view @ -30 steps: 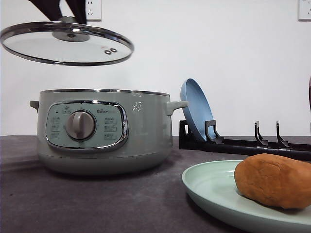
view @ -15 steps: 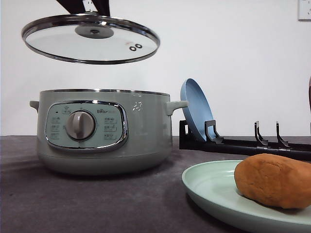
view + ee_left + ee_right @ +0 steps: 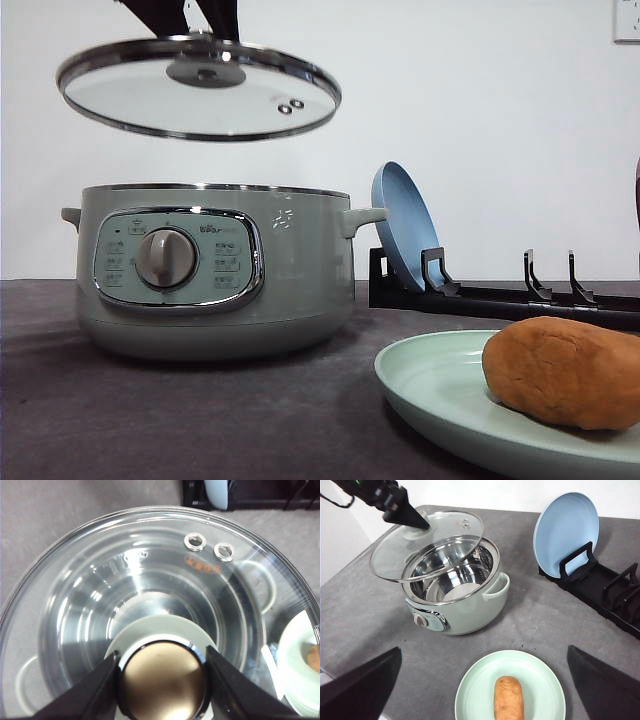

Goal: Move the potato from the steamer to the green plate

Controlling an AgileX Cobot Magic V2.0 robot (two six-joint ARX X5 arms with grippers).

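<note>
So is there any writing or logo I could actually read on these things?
"bear": small brand word above the dial on the steamer's control panel, barely legible.
Button labels around the dial: too small to read.
Orange mark on the glass lid, near its two vent holes: blurred, unreadable.
White emblem on the steamer: a symbol, not words.

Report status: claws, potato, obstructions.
Left claw shut on glass lid above steamer. Right claw open. Potato on green plate.

The left pincer (image 3: 162,680) has two matte black fingers (image 3: 87,692), broad at the base and tapering to wedge-shaped tips. In the right wrist view the left arm is black and blocky, with a thin black cable and a small green light. The right pincer (image 3: 485,685) also has plain black, pointed fingers (image 3: 362,687).
</note>
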